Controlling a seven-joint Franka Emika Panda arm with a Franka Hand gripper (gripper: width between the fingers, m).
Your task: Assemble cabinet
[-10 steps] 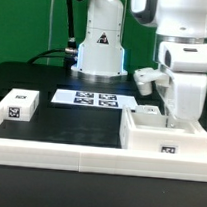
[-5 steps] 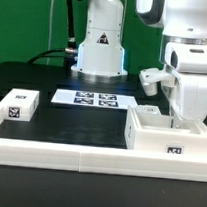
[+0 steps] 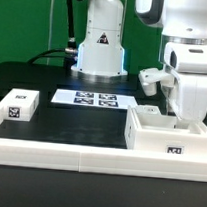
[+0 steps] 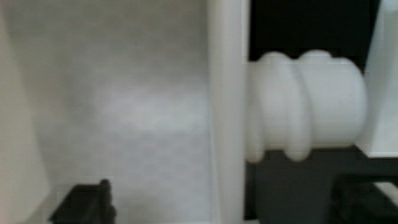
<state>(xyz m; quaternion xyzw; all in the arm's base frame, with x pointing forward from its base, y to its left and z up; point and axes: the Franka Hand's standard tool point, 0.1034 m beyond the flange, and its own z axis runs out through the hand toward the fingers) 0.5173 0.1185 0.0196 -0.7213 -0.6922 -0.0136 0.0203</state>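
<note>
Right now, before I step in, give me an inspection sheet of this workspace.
Surface: black table, flat.
Job's things: white cabinet at the exterior view's right, open on top, tag on its front; small tagged white block at the exterior view's left.
Clutter: marker board in the middle; long white rail along the front.
Grippers: pincer lowered into the cabinet, fingers wide apart astride a white wall, nothing gripped.
Cables: dark cable beside the arm's base.
Surroundings: plain green backdrop; nothing else seen.
</note>
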